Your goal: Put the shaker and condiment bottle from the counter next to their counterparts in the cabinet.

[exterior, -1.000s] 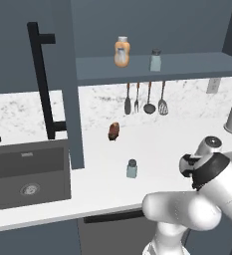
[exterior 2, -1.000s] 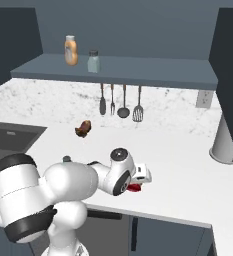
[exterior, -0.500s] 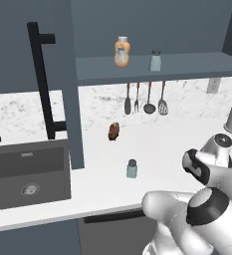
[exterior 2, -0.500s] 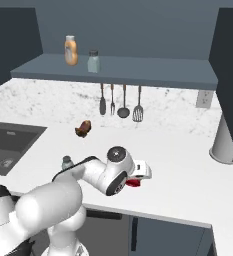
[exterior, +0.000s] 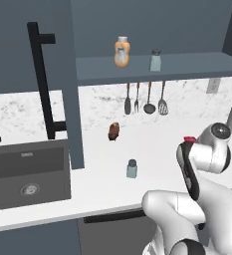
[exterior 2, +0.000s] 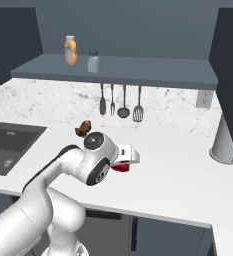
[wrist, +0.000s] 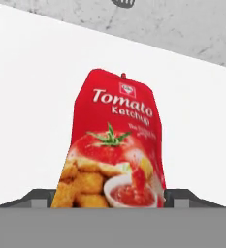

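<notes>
1. Two things of the task are not yet on the cabinet shelf (exterior: 187,67): the shaker (exterior: 132,168) stands alone on the desk (exterior: 102,184), and the condiment bottle (wrist: 115,155) sits right in front of our end effector (wrist: 109,196).
2. In the hand view we see the fingertips (wrist: 39,196) standing wide on either side of the red ketchup pack's base. They touch it; it is held as we judge it.
3. We judge the pack soft and flat, so a squeeze low on its base may let it fold, tip or slide out.
4. Later, the lift toward the orange bottle (exterior: 121,52) and the second shaker (exterior: 155,60) risks knocking them over on the narrow shelf.
</notes>
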